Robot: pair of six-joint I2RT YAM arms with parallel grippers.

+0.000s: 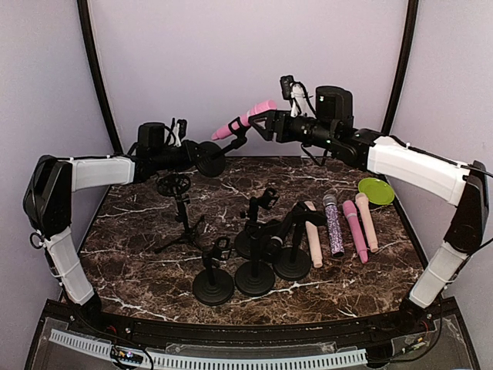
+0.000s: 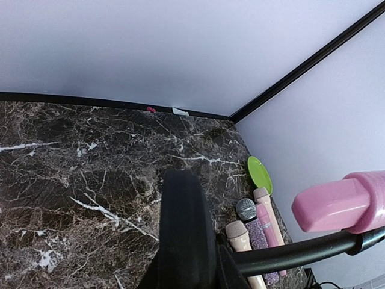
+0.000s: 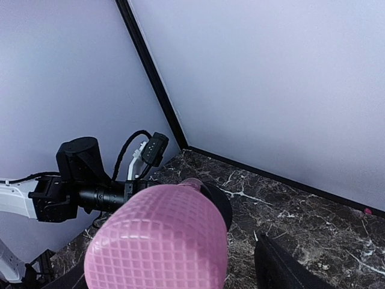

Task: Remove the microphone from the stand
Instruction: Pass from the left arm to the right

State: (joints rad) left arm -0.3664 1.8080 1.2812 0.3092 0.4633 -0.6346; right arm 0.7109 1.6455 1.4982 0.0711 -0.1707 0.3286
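Top external view gives me the layout: my left gripper (image 1: 194, 156) is clamped on the round base (image 1: 209, 159) of the microphone stand (image 1: 237, 140). It holds the stand off the marble table (image 1: 131, 231) and tipped on its side, I judge so that the pink microphone (image 1: 245, 119) points toward the other arm. The microphone sits in the stand's clip, up in the air between the two arms. My right gripper (image 1: 266, 123) is at its head end. On the right wrist view the jaws stand wide around the head, with a gap between it and the one visible finger (image 3: 280, 268), so nothing is gripped there yet. I read this as bracing with one arm so the other can pull the microphone out of the clip. Empty stands (image 1: 254, 266) and loose microphones (image 1: 343, 223) lie below, close together.
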